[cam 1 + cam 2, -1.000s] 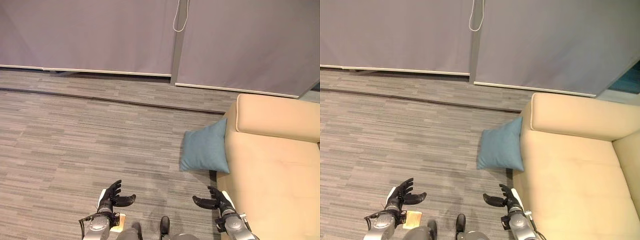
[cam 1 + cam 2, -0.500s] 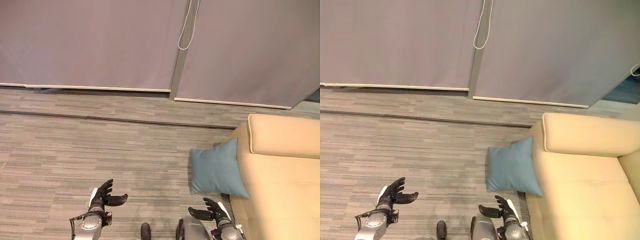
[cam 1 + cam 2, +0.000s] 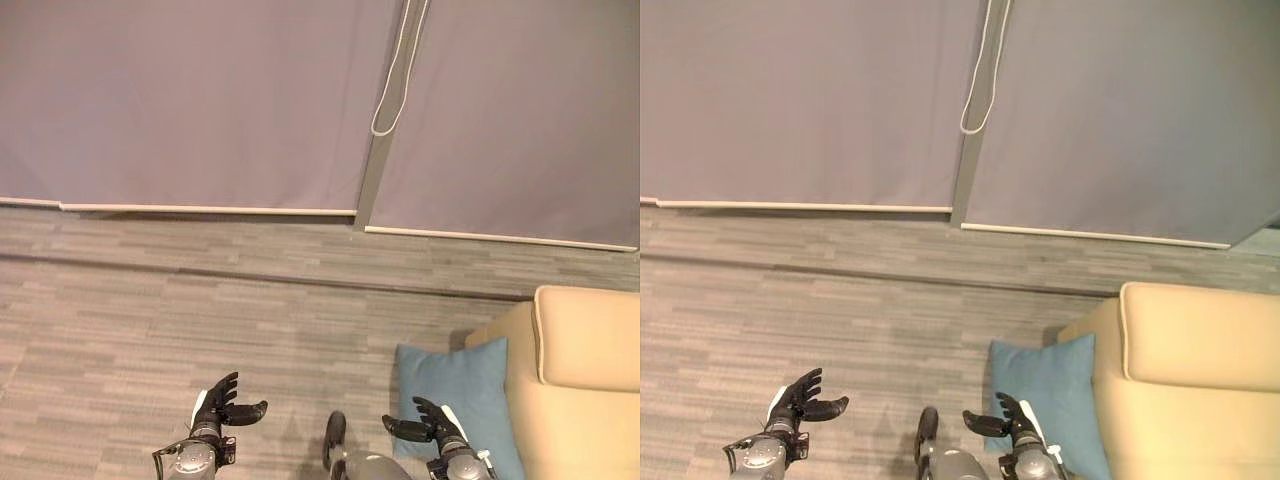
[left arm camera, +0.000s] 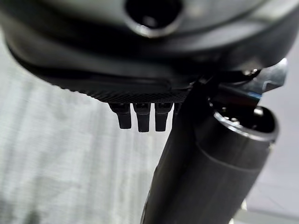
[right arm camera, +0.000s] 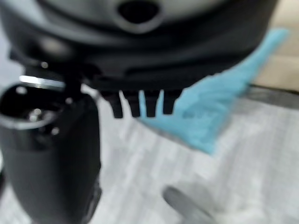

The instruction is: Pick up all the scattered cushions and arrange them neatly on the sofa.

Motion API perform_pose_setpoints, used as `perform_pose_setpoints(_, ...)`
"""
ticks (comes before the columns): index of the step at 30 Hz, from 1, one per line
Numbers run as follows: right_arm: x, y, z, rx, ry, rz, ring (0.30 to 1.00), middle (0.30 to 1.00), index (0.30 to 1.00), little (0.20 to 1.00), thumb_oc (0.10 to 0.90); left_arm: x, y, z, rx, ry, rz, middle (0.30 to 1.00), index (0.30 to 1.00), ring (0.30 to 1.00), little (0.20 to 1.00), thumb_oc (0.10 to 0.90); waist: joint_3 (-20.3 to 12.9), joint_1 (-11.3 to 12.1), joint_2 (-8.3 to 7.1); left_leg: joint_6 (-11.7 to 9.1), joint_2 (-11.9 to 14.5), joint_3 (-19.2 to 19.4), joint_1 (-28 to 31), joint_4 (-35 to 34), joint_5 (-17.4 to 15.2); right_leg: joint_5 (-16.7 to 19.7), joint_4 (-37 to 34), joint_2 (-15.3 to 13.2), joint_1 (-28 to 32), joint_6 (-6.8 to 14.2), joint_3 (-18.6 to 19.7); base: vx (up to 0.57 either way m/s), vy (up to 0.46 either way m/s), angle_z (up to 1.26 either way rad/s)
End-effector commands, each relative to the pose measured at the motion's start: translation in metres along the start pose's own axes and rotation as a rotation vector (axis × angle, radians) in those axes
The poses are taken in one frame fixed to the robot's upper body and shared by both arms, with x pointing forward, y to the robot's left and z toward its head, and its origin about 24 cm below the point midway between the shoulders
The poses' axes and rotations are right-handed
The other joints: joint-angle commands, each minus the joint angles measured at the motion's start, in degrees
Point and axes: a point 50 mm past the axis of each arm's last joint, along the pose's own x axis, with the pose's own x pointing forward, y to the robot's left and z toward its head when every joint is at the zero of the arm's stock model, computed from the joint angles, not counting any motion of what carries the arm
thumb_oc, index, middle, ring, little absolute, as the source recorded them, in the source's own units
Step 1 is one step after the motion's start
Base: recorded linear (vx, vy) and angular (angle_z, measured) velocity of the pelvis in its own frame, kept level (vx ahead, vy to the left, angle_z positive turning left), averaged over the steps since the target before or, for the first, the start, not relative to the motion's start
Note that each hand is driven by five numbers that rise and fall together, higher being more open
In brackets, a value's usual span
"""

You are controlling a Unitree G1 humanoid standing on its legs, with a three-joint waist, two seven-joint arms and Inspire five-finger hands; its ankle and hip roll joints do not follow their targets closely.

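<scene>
- the blue cushion (image 3: 455, 395) stands on the grey wood-look floor (image 3: 150, 320), leaning with one edge against the outer side of the beige sofa (image 3: 585, 385). it is not on the seat, so i judge it is one of the scattered cushions to collect.
- my right hand (image 3: 432, 428) hangs just in front of the cushion's near lower part, fingers relaxed and spread, thumb apart, holding nothing. i keep it like this so it can close on the cushion when i reach it.
- in the right wrist view the cushion (image 5: 219, 102) shows past the fingers (image 5: 140, 105), and i cannot tell if they touch it.
- my left hand (image 3: 222, 405) is well apart from the cushion, over the bare floor, also with loose fingers and empty. i hold it up facing the right one, ready to take the other side of the cushion.
- behind, grey roller blinds (image 3: 200, 100) reach down to the floor edge, with a pull cord (image 3: 395, 80) hanging between them.
</scene>
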Motion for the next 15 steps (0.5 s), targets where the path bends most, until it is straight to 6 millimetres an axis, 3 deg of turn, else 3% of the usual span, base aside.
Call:
perform_pose_setpoints(1, 0.002, -0.021, 0.003, -0.013, -0.033, -0.068, 0.900, 0.900, 0.900, 0.900, 0.800, 0.005, 0.004, 0.028, 0.024, -0.121, -0.017, 0.900, 0.900, 0.900, 0.900, 0.800, -1.66, -0.04, -3.32, 2.77, 1.09, 1.00, -3.36, -11.97, 2.16, -5.48, 2.76, -3.92, 2.59, 12.74, 2.11, 0.12, 0.028, -0.70)
perform_pose_setpoints(3, 0.003, -0.023, 0.006, -0.026, -0.040, -0.074, 0.900, 0.900, 0.900, 0.900, 0.800, 0.006, 0.002, 0.029, 0.021, -0.124, -0.017, 0.900, 0.900, 0.900, 0.900, 0.800, -1.72, 0.99, -3.61, 3.50, 0.36, -0.70, -3.70, -17.62, 0.46, -6.24, 2.25, -3.82, 4.07, 13.36, 3.98, 0.16, 0.057, -0.95)
perform_pose_setpoints(6, 0.005, -0.024, 0.010, -0.055, -0.048, -0.075, 0.900, 0.900, 0.900, 0.900, 0.800, 0.006, 0.000, 0.031, 0.007, -0.130, -0.012, 0.900, 0.900, 0.900, 0.900, 0.800, -1.61, 2.74, -2.78, 2.89, -2.06, -8.59, -3.74, -26.08, 2.94, -6.80, 2.04, -2.31, 5.57, 13.52, 7.69, 0.14, 0.068, -0.74)
perform_pose_setpoints(7, 0.006, -0.024, 0.012, -0.064, -0.052, -0.076, 0.900, 0.900, 0.900, 0.900, 0.800, 0.006, 0.000, 0.031, 0.002, -0.134, -0.007, 0.900, 0.900, 0.900, 0.900, 0.800, -1.67, 3.07, -2.66, 2.86, -3.02, -11.55, -4.07, -26.95, 3.83, -6.74, 2.36, -2.09, 5.59, 13.46, 8.98, 0.09, 0.038, -1.18)
perform_pose_setpoints(8, 0.006, -0.024, 0.012, -0.064, -0.052, -0.076, 0.900, 0.900, 0.900, 0.900, 0.800, 0.006, 0.000, 0.031, 0.002, -0.134, -0.007, 0.900, 0.900, 0.900, 0.900, 0.800, -1.64, 3.08, -2.67, 2.86, -3.02, -11.55, -4.03, -26.97, 3.83, -6.74, 2.36, -2.09, 5.63, 13.46, 8.98, 0.09, 0.078, -1.39)
perform_pose_setpoints(9, 0.006, -0.025, 0.013, -0.068, -0.052, -0.073, 0.900, 0.900, 0.900, 0.900, 0.800, 0.006, -0.002, 0.029, -0.003, -0.127, -0.012, 0.900, 0.900, 0.900, 0.900, 0.800, -2.16, 3.22, -2.29, 2.91, -4.21, -14.76, -3.93, -27.38, 4.09, -6.93, 2.64, -1.64, 5.98, 13.56, 11.10, 0.10, 0.101, -1.09)
perform_pose_setpoints(15, 0.006, -0.018, 0.013, -0.067, -0.048, -0.048, 0.900, 0.900, 0.900, 0.900, 0.800, 0.003, 0.000, 0.015, 0.026, -0.079, -0.023, 0.900, 0.900, 0.900, 0.900, 0.800, -4.10, 2.27, -0.51, 4.79, -3.60, -12.12, -0.05, -32.75, 4.58, -7.03, 4.90, -1.44, 4.53, 14.56, 15.76, 0.08, 0.141, -0.82)
